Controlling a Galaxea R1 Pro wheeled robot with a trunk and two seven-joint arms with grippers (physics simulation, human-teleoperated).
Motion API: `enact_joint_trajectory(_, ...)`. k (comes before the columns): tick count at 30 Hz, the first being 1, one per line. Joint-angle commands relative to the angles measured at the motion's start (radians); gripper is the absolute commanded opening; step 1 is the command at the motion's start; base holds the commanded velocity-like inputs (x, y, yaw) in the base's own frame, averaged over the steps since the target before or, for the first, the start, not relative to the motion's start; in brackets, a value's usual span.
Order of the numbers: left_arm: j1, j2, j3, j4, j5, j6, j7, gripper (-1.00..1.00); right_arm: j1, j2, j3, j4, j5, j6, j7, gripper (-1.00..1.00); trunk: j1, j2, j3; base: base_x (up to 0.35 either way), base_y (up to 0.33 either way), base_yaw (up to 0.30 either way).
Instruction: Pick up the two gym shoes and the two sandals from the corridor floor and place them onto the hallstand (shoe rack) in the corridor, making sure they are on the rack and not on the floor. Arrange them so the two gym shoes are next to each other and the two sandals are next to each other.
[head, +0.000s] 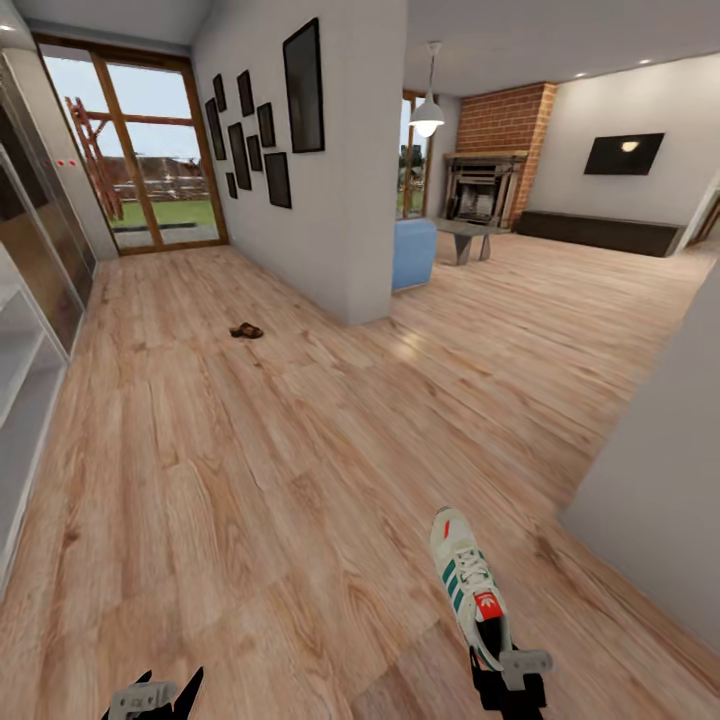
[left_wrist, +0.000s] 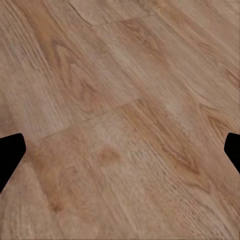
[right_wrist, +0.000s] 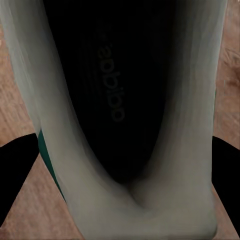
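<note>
Already the right tool (head: 497, 668) has a gym shoe (head: 466, 583) pinched at the heel end, its fingers (right_wrist: 15, 175) closed either side of the collar, toe pointing away down the corridor; the wrist view looks straight into the dark insole. The shoe hangs clear above the floor (head: 300, 450), so I'd say this is the carrying step for one trainer, lift done, placing not yet begun. The left tool (head: 150, 695) is spread wide and carries nothing, plain planks between its fingertips (left_wrist: 10, 155).

Farther off, a sandal (head: 246, 330) lies on the floor near the wall with the picture frames, well apart from the robot. I can't tell if it is one sandal or both together at that size. A pale shelved unit (head: 20, 380) runs along the left edge; whether that is the rack I can't say.

Next move, I reckon: turn to the rack with the shoe kept level, and set it on a shelf with room beside it for its partner.
</note>
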Motion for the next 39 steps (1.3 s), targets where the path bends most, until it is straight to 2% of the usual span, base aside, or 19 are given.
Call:
enact_joint_trajectory(1,-0.001,0.000,0.002,0.002,0.010,0.002,-0.010,1.00,-0.001,0.000,0.000,0.001,0.011,-0.002,-0.009,-1.00,0.000,0.000,-0.001,0.285,0.202,0.028)
enact_joint_trajectory(23,-0.001,-0.001,0.002,0.009,0.010,0.001,-0.010,1.00,-0.001,-0.003,-0.001,-0.001,0.010,-0.002,-0.009,-1.00,0.000,0.000,-0.001,0.286,0.198,0.002)
enact_joint_trajectory(34,-0.001,0.000,0.004,0.009,0.010,0.000,-0.010,1.00,-0.001,-0.003,-0.001,-0.001,0.010,-0.002,-0.009,-1.00,0.000,0.000,-0.001,0.309,0.123,0.005)
enact_joint_trajectory(39,-0.001,0.000,0.005,0.008,0.010,0.000,-0.010,1.00,-0.001,-0.003,-0.001,-0.001,0.010,-0.002,-0.009,-1.00,0.000,0.000,-0.001,0.328,0.053,0.155)
